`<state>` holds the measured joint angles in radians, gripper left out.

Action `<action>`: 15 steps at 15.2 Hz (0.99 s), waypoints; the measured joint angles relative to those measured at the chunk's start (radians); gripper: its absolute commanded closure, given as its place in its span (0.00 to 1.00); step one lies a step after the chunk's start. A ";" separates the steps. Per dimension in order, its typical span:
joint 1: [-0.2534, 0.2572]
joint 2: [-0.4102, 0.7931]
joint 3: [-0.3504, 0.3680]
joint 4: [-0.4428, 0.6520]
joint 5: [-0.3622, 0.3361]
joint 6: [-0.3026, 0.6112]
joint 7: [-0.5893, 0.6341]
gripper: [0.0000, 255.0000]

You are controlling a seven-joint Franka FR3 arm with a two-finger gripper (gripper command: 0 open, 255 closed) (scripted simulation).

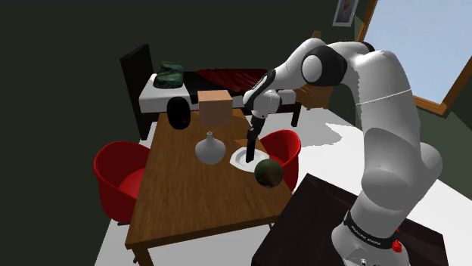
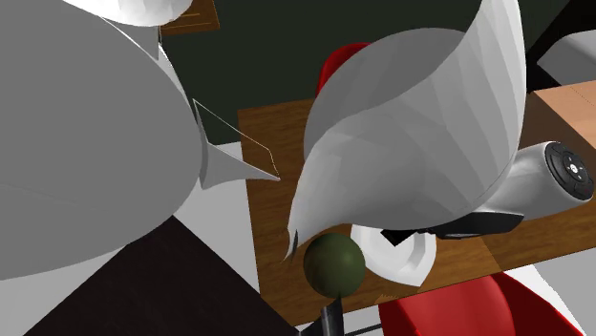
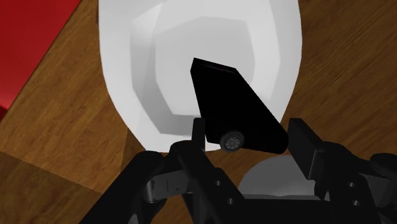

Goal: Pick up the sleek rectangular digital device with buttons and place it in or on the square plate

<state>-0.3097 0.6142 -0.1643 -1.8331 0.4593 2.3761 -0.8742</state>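
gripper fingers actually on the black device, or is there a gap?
Touching. Wrist view: the fingers clasp the black device from both sides, no gap, over the white plate.

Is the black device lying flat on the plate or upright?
Upright: fingers clasp the black device on end above the white plate.

my white arm [image 1: 378, 113] arches up high, bends at the elbow and reaches toward the shoulder view's left, with the wrist [image 1: 266, 98] angled down. i've got the pincer [image 3: 248, 139] closed, both fingers [image 3: 305, 145] clasping the black device [image 3: 232, 95] by one end.
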 measured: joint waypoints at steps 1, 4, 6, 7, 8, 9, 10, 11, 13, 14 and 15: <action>0.000 0.001 0.001 0.001 0.001 0.002 -0.001 1.00; 0.000 0.000 0.001 0.000 0.001 0.003 -0.002 1.00; 0.000 0.001 0.001 0.002 0.001 0.002 -0.001 0.00; 0.000 0.004 0.001 0.001 0.001 0.003 -0.001 0.00; 0.000 0.005 0.001 0.000 0.001 0.002 -0.001 0.00; 0.000 0.005 0.001 0.000 0.001 0.002 -0.001 0.00; 0.000 0.006 0.001 0.000 0.001 0.002 -0.001 0.00; 0.000 0.006 0.001 0.000 0.001 0.002 -0.001 0.00; -0.001 -0.005 -0.003 -0.001 -0.004 -0.008 0.000 0.00; 0.000 -0.023 -0.008 -0.005 -0.010 -0.022 0.005 0.00; 0.002 -0.047 -0.013 -0.018 -0.016 -0.033 0.008 0.00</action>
<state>-0.3074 0.5668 -0.1777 -1.8516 0.4431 2.3434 -0.8660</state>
